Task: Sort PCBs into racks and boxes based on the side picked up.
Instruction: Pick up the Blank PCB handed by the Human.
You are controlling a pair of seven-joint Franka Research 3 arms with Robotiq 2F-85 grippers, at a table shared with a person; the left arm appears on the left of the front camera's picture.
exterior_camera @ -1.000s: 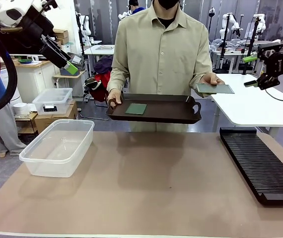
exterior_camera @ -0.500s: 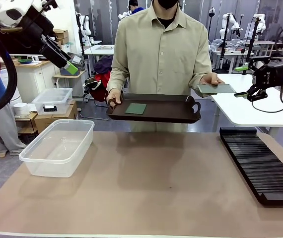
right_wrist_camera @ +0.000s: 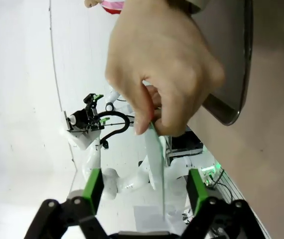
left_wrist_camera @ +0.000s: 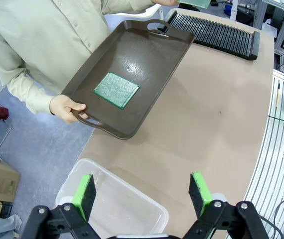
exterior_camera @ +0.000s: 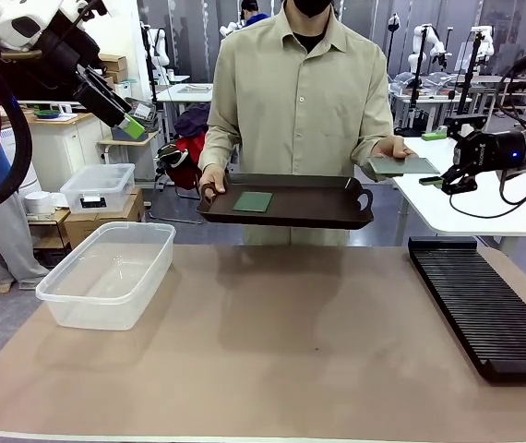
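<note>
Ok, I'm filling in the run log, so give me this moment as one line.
left gripper: open, raised at left | right gripper: open, straddling PCB in person's hand | second PCB: on tray

front: across table (exterior_camera: 291, 369) toward person (exterior_camera: 300, 92) | left wrist: high over tray (left_wrist_camera: 132, 55) | right wrist: close, same tray

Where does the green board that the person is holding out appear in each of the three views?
Front view: the board lies flat, right of centre.
Left wrist view: board is a green sliver at the top edge, right of centre.
Right wrist view: board is edge-on, lower centre.
Shared landmark: the brown tray, next to it in all three.
</note>
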